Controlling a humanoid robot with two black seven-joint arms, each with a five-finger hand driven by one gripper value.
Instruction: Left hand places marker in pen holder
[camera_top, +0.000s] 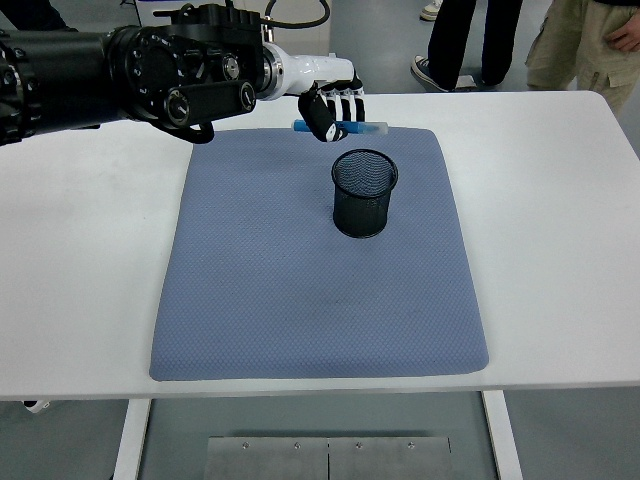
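A black mesh pen holder (364, 192) stands upright on the blue-grey mat (300, 290), right of its middle near the far edge. My left hand (330, 108) hangs above the mat's far edge, just behind and left of the holder, shut on a blue marker (352, 128). The marker lies roughly level, its pale tip pointing right, higher than the holder's rim. The black left arm reaches in from the left edge. No right arm shows in the head view.
The mat lies on a white table (560, 220). Past the table's far edge stand two people's legs (470, 40) at the top right, with a cardboard box and equipment at the top middle.
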